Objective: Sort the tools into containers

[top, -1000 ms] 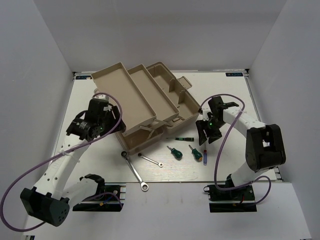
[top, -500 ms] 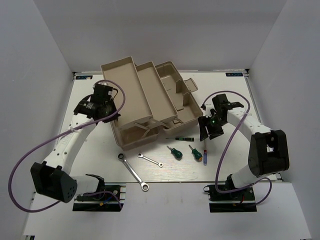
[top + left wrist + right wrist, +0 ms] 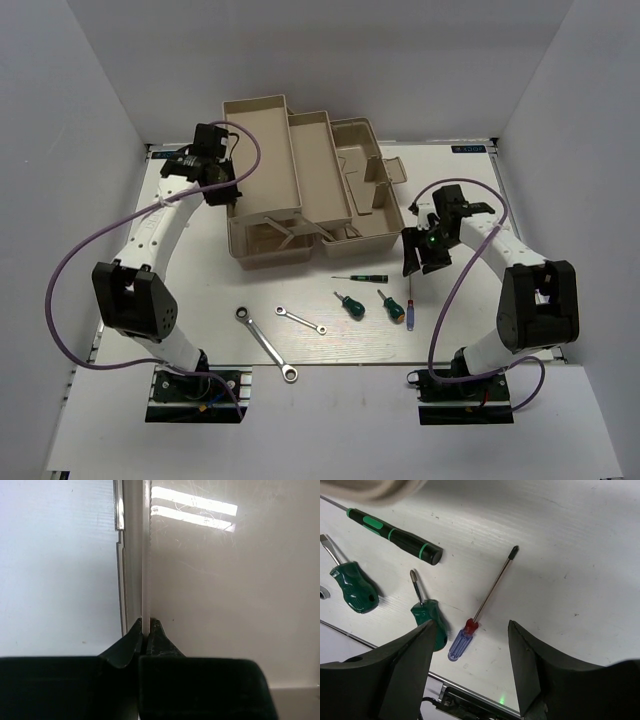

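Left pincer (image 3: 146, 630) clamps the rim of the upper tray (image 3: 146, 555) (desk's far edge); right pincer (image 3: 470, 630) gapes wide above the blue-handled screwdriver (image 3: 460, 643).

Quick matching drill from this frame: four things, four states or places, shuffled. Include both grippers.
Things:
1. left gripper
2. right gripper
3. blue screwdriver
4. long wrench

States or places:
A. open, holding nothing
B. lying on the table, the rightmost tool
C. shut on the toolbox tray wall
D. lying on the table, the leftmost tool, reaching closest to the arm bases

Pairs: 1-C, 2-A, 3-B, 4-D
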### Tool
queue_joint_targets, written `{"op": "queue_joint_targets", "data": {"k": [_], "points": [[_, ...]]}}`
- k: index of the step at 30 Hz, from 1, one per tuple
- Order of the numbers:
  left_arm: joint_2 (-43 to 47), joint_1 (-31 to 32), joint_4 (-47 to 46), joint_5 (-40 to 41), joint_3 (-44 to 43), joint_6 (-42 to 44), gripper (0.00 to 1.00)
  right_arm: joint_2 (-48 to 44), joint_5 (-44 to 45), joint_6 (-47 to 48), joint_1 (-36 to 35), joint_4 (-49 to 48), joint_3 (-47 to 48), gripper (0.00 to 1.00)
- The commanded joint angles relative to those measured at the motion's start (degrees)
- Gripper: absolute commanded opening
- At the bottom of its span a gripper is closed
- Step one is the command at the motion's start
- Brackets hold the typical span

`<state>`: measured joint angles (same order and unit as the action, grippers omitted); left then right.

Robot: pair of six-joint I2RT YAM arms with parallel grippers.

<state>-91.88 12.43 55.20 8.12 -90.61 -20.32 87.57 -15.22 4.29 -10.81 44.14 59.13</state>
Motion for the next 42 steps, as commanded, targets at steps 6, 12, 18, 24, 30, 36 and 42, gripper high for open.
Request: {"op": "queue_joint_targets", "data": {"k": [6,12,18,24,30,36,42], "points": [[-3.3,-1.4,-5.8,1.0,-5.0,0.8,0.01,-1.0,-1.8,1.0,2.0,-1.2,1.3,0.66],[-1.9,-1.4,-6.3,1.0,-5.1,4.5,0.0,0.1,-2.4,1.2,2.2,-0.9,2.0,0.66],[2.0,-2.0,-7.4,0.5,-1.0,9.9,0.0,0.7,-3.2,1.3,2.9,-1.2,2.1,0.66],[3.2,-2.0,-7.4,-0.3,0.9,13.9,0.0,1.6,-3.6,1.8,2.7,-1.1,2.9,0.66],[4.3,-2.0,-7.9,-0.3,1.5,15.8,0.0,0.9,-4.2,1.7,2.8,-0.8,2.4,0.67],[3.8,-2.0,-8.4,-0.3,-1.1,16.9,0.0,0.1,-4.6,1.9,2.8,-0.8,1.7,0.67],[2.7,-2.5,-8.4,-0.2,-4.2,16.9,0.0,-0.5,-4.9,1.9,2.9,-1.0,0.8,0.67]]}}
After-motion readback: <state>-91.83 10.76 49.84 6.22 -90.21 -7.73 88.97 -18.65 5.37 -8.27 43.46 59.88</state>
